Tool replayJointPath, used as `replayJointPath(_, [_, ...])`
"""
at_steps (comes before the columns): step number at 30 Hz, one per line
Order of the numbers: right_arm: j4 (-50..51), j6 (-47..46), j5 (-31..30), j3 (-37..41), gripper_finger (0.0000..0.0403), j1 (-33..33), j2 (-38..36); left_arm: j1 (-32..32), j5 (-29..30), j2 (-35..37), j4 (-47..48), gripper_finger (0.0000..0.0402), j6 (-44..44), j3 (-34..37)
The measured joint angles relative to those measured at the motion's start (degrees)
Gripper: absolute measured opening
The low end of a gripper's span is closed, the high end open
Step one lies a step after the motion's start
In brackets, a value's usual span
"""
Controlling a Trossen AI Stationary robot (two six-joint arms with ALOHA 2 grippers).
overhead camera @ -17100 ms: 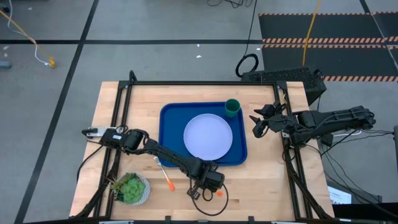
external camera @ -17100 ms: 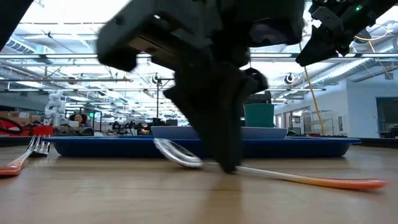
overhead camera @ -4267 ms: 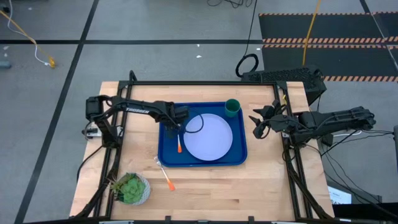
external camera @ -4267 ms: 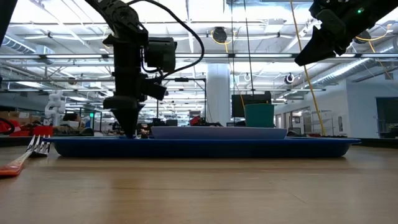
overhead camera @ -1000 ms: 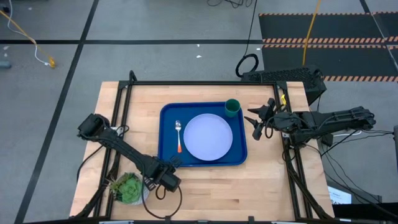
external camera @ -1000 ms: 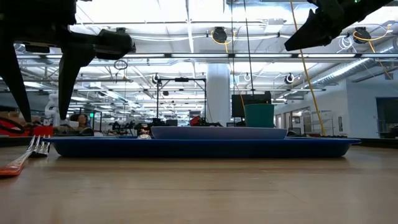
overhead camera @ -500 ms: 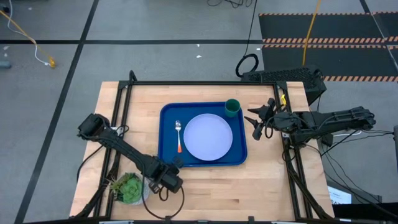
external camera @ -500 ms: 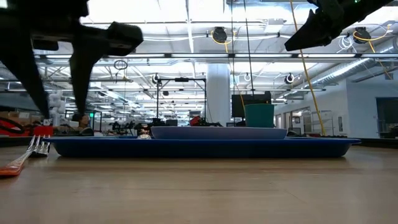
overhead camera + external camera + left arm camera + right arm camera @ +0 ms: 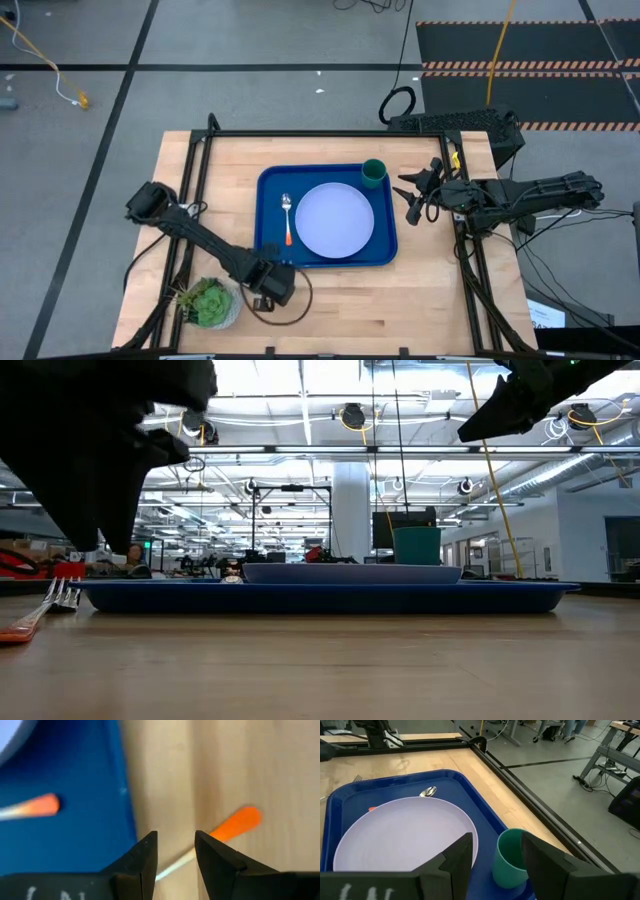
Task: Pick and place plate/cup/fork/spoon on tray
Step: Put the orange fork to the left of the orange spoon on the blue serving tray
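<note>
The blue tray (image 9: 270,185) holds the pale plate (image 9: 334,221), the green cup (image 9: 373,173) at its far right corner, and the orange-handled spoon (image 9: 287,215) left of the plate. The fork (image 9: 235,824) lies flat on the wood just off the tray's near left corner; its tines (image 9: 60,594) show in the low view. My left gripper (image 9: 270,283) hovers open over the fork, hiding it in the high view, with a finger on either side of its thin shaft (image 9: 172,866). My right gripper (image 9: 412,195) hangs open right of the tray.
A small white pot with a green plant (image 9: 210,303) stands near the table's near left corner, close to my left arm. Black frame rails (image 9: 190,200) run along the table's left, right and far sides. Bare wood lies between the tray and the near edge.
My left gripper has shifted toward the table's left edge, opening above the fork by the tray's near left corner. In the low view it fills less of the picture than before. The spoon has moved from the wood onto the tray; the fork, plate and cup have stayed where they were.
</note>
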State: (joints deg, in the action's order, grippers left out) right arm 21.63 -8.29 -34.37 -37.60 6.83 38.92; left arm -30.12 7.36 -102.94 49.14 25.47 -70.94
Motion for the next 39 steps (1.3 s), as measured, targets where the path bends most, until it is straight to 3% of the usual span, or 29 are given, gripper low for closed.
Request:
replayJointPath(4, [-0.1,0.0,0.0,0.0,0.016,0.0,0.0,2.1,-3.2,0.0,1.9,0.0134,13.0,0.0])
replayJointPath(10, [-0.1,0.0,0.0,0.0,0.016,0.0,0.0,5.3,-5.8,0.0,-2.6,0.0134,40.2,0.0])
replayJointPath(15, [-0.1,0.0,0.0,0.0,0.016,0.0,0.0,6.6,-6.0,0.0,-8.8,0.0134,46.7,0.0])
replayJointPath(25, [-0.2,0.8,0.0,0.0,0.016,0.0,0.0,6.9,-6.7,0.0,-21.6,0.0134,48.2,0.0])
replayJointPath(33, [-6.0,7.9,-2.1,0.0,0.016,0.0,0.0,7.3,-2.0,0.0,-23.9,0.0134,34.5,0.0])
replayJointPath(39, [-8.1,9.7,-3.1,0.0,0.016,0.0,0.0,7.4,-7.7,0.0,-16.5,0.0134,25.2,-0.1])
